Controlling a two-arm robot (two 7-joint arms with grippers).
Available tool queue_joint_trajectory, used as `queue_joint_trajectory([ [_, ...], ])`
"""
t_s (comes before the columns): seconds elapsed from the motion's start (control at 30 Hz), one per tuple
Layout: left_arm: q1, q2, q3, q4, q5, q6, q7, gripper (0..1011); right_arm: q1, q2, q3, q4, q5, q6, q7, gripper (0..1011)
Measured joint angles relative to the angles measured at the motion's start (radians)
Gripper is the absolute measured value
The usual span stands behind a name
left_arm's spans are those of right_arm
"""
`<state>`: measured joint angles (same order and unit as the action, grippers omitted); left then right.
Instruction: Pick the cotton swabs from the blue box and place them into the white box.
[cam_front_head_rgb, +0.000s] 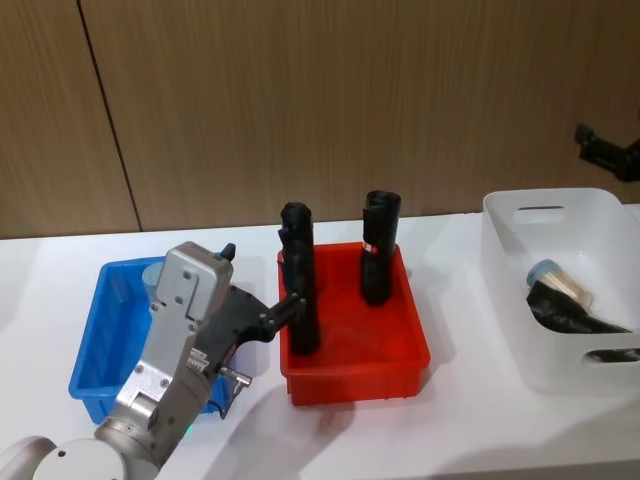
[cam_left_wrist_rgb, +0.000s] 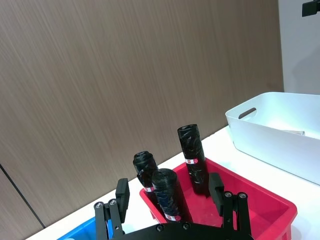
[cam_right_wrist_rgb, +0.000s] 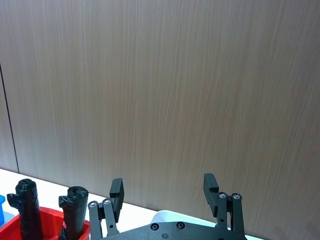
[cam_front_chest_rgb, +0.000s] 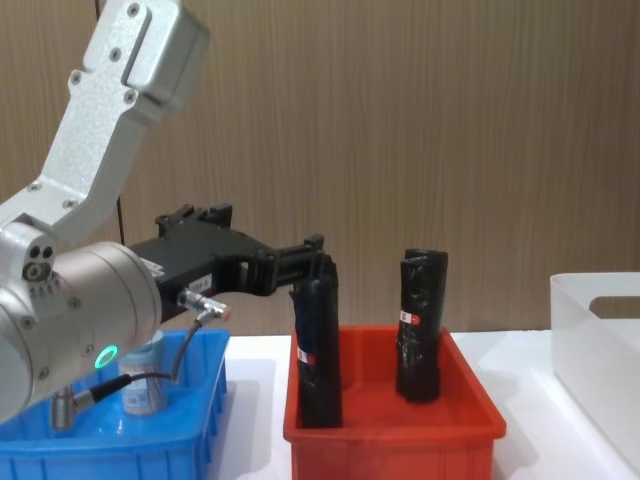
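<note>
Head view | left gripper (cam_front_head_rgb: 262, 300) open, empty, by blue box (cam_front_head_rgb: 100, 345) | cotton swabs (cam_front_head_rgb: 560, 280) in white box (cam_front_head_rgb: 560, 290) | right gripper (cam_right_wrist_rgb: 164, 192) open

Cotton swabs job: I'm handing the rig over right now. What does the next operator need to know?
Left gripper: open, empty, raised by the right edge of the blue box, pointing toward the black rolls in the red bin.
Right gripper: open, empty, held high near the wall, above the white box.
Done: one cotton swabs jar lies in the white box.
Left: another jar stands in the blue box, below the left arm; grasp it and carry it to the white box.
</note>
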<state>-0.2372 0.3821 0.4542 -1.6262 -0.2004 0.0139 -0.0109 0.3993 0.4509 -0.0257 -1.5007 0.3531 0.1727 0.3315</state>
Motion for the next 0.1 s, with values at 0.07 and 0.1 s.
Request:
queue_joint_trajectory([
  [0.07,0.0,0.0,0.0,0.0,0.0,0.0,0.0,1004,0.0,0.0,0.0,0.0,0.0,0.0,0.0,1002],
  [0.1,0.0,0.0,0.0,0.0,0.0,0.0,0.0,1004,0.0,0.0,0.0,0.0,0.0,0.0,0.0,1002],
])
